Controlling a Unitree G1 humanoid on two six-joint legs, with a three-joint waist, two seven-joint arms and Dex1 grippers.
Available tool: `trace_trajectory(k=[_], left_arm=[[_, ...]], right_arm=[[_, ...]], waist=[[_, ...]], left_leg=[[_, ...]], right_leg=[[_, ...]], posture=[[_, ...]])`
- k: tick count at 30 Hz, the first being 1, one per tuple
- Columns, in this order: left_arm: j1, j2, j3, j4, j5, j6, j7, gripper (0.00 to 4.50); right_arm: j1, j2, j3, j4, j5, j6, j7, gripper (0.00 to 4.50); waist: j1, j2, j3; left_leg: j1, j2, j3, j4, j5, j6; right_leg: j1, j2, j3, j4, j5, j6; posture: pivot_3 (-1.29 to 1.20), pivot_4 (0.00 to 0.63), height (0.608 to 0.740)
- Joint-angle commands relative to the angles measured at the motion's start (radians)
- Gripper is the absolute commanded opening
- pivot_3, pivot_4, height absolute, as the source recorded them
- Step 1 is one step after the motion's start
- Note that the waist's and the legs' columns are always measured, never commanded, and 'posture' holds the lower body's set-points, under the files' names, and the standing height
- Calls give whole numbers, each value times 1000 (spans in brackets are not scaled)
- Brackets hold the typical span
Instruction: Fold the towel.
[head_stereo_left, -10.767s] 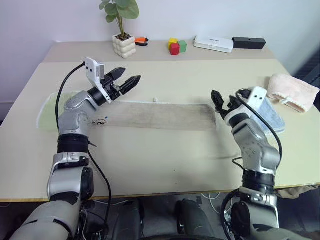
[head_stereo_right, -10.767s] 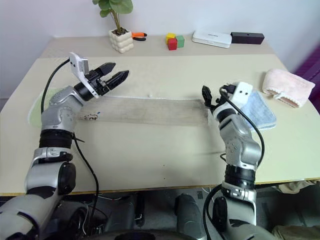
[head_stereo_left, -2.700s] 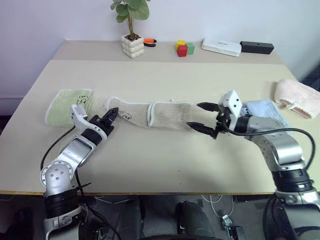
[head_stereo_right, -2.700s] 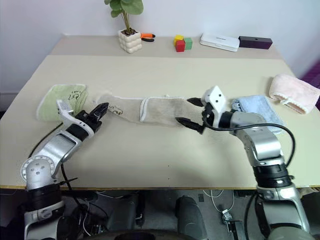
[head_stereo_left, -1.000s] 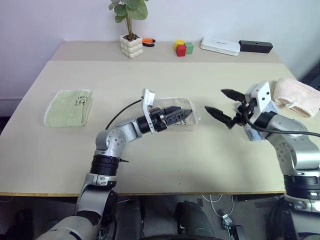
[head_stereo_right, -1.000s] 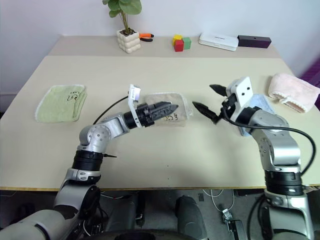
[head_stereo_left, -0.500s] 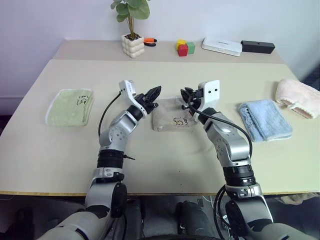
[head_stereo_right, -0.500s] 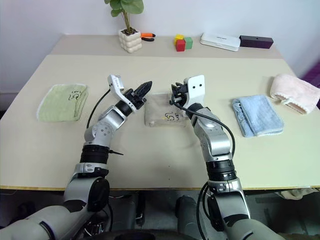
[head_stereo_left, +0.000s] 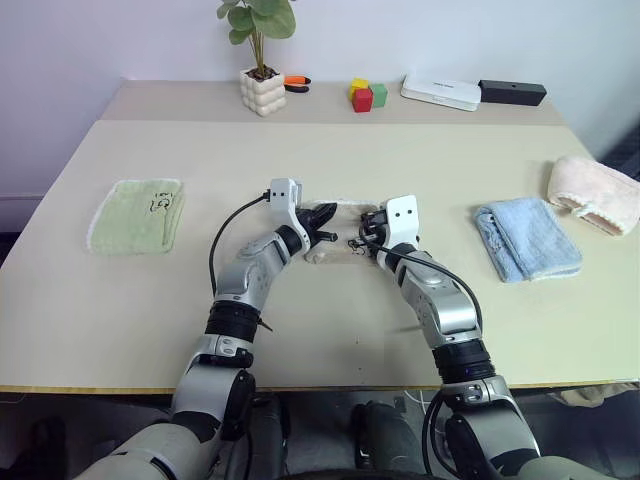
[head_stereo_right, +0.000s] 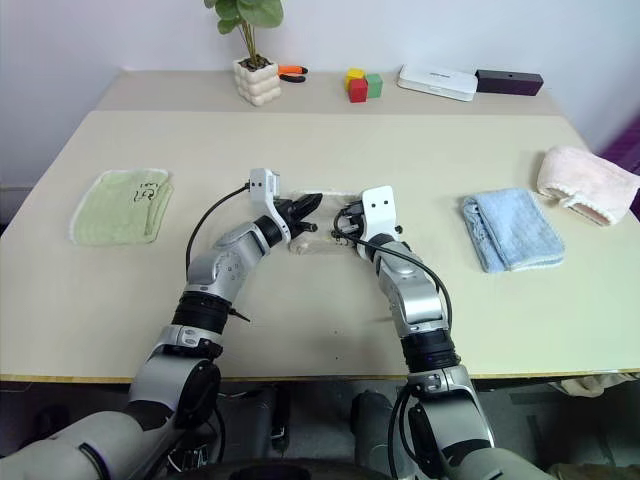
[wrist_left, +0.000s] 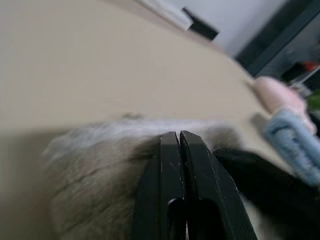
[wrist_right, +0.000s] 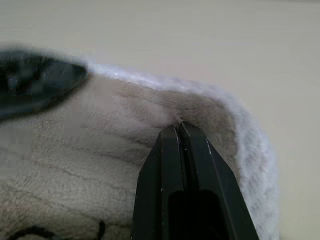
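The towel lies folded into a small beige-grey pad with white trim at the middle of the table. My left gripper is shut, its tips low over the towel's far left part. In the left wrist view its closed fingers lie against the pile. My right gripper is shut too, with its tips on the towel's far right part. The right wrist view shows those tips meeting at the trimmed edge, no cloth between them. The two grippers sit close together.
A folded light green cloth lies at the left, a light blue cloth and a pink one at the right. A potted plant, coloured blocks, a white box and a black box line the back.
Both grippers have sunk and drawn in onto the folded towel. A second ago the right gripper stood open over the towel's right part; it is shut now.
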Motion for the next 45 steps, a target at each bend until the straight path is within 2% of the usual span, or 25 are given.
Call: trace_trajectory(k=[1,8,9,11,13,18,19,25,31,35,41,43,45], left_arm=[[-8,10,29,8,-2,-11,14,36],[-4,11,63,-43,-64,12,-52,36],[-3,10,68,-58,-80,20,-69,7],[2,20,69,-102,-106,40,-106,578],[-4,41,77,-132,-100,40,-94,1300],[-21,99,92,-180,-121,66,-120,3912],[-24,116,100,-189,-130,77,-129,4442],[-30,204,99,-184,-143,139,-194,4482],[-45,280,165,-156,-253,355,-212,4482],[-39,340,220,-156,-334,511,-220,4482],[16,381,203,-217,-371,633,-246,4482],[33,378,211,-231,-386,674,-232,4482],[62,399,168,-265,-367,675,-266,4482]], right_arm=[[-11,-26,-27,-8,-28,-11,-31,34],[-20,-8,-69,-42,56,-6,17,34],[-21,-8,-74,-47,64,-8,24,267],[-30,-15,-82,-51,72,-14,33,858],[-42,-29,-94,-62,74,-18,34,1739],[-68,-75,-125,-89,103,-29,82,4332],[-76,-92,-133,-94,113,-27,104,4500],[-102,-175,-169,-71,138,-37,180,4500],[-98,-193,-159,-93,145,-36,233,4500],[-80,-230,-144,-125,162,-24,322,4500],[-76,-297,-164,-113,168,-47,371,4500],[-73,-301,-157,-119,172,-45,384,4500],[-69,-291,-152,-125,177,-45,387,4500]], waist=[[0,0,0],[-1,0,0],[-1,0,0],[-2,0,0],[-3,0,0],[-5,0,0],[-5,0,0],[-5,0,0],[-16,0,0],[-21,1,0],[-17,1,0],[-18,1,0],[-19,1,0]], left_leg=[[0,0,0,0,0,0],[0,0,0,0,0,0],[0,0,0,0,0,0],[0,0,0,0,0,0],[0,0,0,0,0,0],[0,0,0,0,0,0],[0,0,0,0,0,0],[0,0,0,0,0,0],[0,0,0,0,0,0],[0,0,0,-1,0,0],[0,0,0,-1,0,0],[0,0,0,-1,0,0],[0,0,0,-1,0,0]], right_leg=[[0,0,0,0,0,0],[0,0,0,0,0,0],[0,0,0,0,0,0],[0,0,0,0,0,0],[0,0,0,0,0,0],[0,0,0,0,0,0],[0,0,0,0,0,0],[0,0,0,0,0,0],[0,0,0,0,0,0],[-1,0,0,1,0,0],[0,-1,0,0,0,1],[0,-1,0,0,0,1],[-1,0,0,1,0,1]], posture=[[0,150,735],[0,150,735],[0,150,735],[0,150,735],[0,150,735],[0,150,735],[0,150,735],[0,150,735],[0,150,735],[0,150,735],[0,150,735],[0,150,735],[0,150,735]])
